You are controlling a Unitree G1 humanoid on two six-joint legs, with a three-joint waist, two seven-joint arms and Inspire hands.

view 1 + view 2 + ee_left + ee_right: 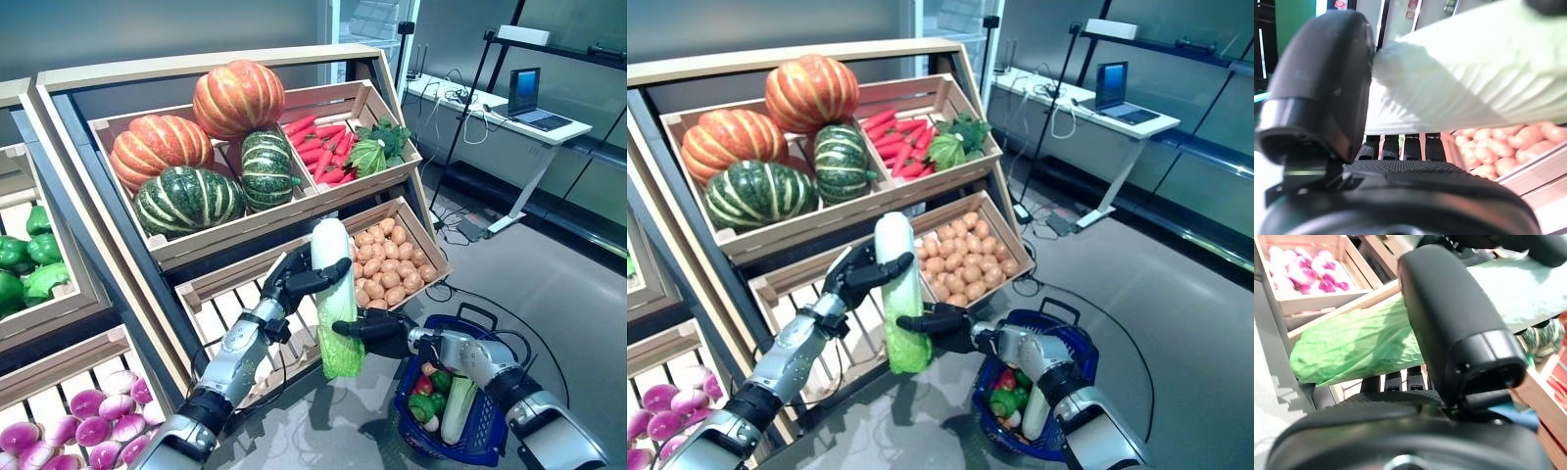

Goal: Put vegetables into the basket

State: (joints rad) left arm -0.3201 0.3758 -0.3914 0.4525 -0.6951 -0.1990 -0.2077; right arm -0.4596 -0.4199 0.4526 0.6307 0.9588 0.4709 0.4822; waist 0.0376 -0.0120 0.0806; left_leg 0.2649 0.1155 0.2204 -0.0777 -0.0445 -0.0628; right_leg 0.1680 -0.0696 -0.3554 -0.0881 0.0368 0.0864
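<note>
A long napa cabbage (pixel 334 294), white at the top and leafy green at the bottom, hangs upright in front of the lower shelf. My left hand (pixel 297 276) is shut on its white upper part (pixel 1459 83). My right hand (pixel 377 330) is shut on its green lower part (pixel 1356 350). The blue basket (pixel 490 431) stands on the floor at the lower right, below and right of the cabbage. It holds a green-white stalk (pixel 457 408), a red and green pepper (pixel 427 384) and a radish.
The wooden stand holds pumpkins (pixel 196 147), carrots (pixel 318 147) and leafy greens (pixel 377 149) above, potatoes (pixel 387 259) below right. Green peppers (pixel 24 259) and purple turnips (pixel 88 416) fill crates at the left. A desk with a laptop (pixel 524 98) stands behind.
</note>
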